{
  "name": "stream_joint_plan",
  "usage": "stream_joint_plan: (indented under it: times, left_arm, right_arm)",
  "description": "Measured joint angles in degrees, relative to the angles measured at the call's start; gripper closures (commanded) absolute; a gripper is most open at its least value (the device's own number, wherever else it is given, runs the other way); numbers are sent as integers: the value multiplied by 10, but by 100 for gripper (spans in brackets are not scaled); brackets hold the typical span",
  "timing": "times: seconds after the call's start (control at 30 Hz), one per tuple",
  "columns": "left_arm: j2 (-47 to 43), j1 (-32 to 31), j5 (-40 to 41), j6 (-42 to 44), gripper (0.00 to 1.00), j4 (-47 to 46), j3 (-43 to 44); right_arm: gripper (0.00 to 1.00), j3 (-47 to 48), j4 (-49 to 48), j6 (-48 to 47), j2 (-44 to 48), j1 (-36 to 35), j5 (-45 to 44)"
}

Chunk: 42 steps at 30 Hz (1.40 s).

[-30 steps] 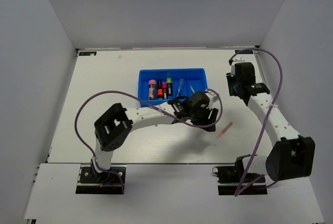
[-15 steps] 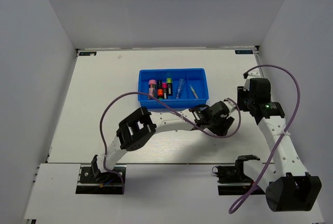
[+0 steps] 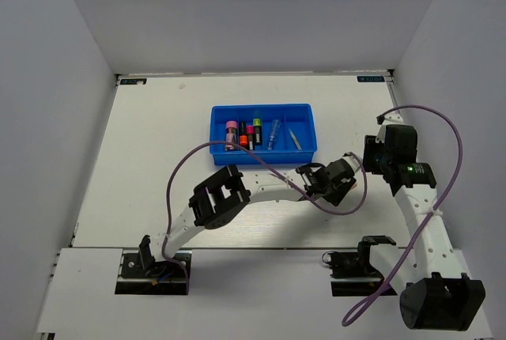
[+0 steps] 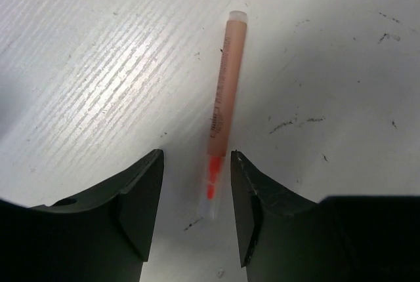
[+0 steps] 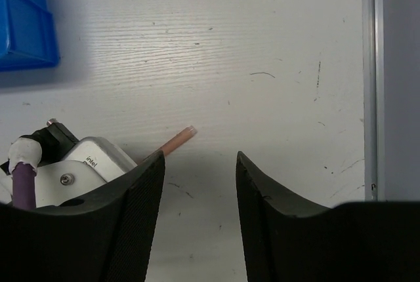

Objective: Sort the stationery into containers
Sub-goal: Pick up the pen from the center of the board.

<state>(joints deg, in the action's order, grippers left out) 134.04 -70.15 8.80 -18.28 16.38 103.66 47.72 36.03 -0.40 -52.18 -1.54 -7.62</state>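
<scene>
Over the pink stick, fingers apart, nothing held yet.

A second ago my left gripper [image 4: 195, 170] hung at the near edge of the blue tray [image 3: 304, 111]. It has since swung out toward 4 o'clock of the tray and now sits low over the pink stick [image 4: 226, 85]. The stick lies flat on the table [image 4: 341, 46] between my spread fingers [image 4: 138, 197], orange end nearest me, body running toward 1 o'clock in my wrist view. Neither finger touches it (a sliver of table shows either side). My right gripper [image 5: 197, 183], also spread and empty, has drawn back toward the near edge. The highlighters [image 3: 243, 133] already lie in the tray, so I judge this the last loose piece: close, lift, carry toward 10 o'clock.
</scene>
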Motion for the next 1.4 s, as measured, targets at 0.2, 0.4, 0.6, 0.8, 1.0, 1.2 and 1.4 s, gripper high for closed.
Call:
stream_joint_plan:
  times: [0.2, 0.4, 0.6, 0.8, 1.0, 1.2, 1.4]
  left_arm:
    - [8, -5, 27, 15, 49, 14, 14]
    - [16, -6, 41, 27, 57, 24, 27]
    - [16, -9, 56, 37, 68, 23, 21]
    - [-5, -17, 81, 39, 100, -5, -27]
    - [-62, -20, 89, 37, 100, -24, -116]
    - [-121, -21, 87, 45, 100, 36, -173]
    - [-176, -13, 87, 53, 100, 93, -181]
  right_arm:
    - [47, -6, 0, 1, 4, 7, -5]
    - [47, -7, 0, 1, 4, 10, -12]
    - [47, -7, 2, 2, 7, 12, -11]
    - [45, -7, 10, 5, 11, 12, -2]
    - [22, -7, 3, 16, 12, 10, 22]
    - [93, -7, -1, 14, 12, 9, 43]
    - [90, -7, -1, 17, 12, 8, 55]
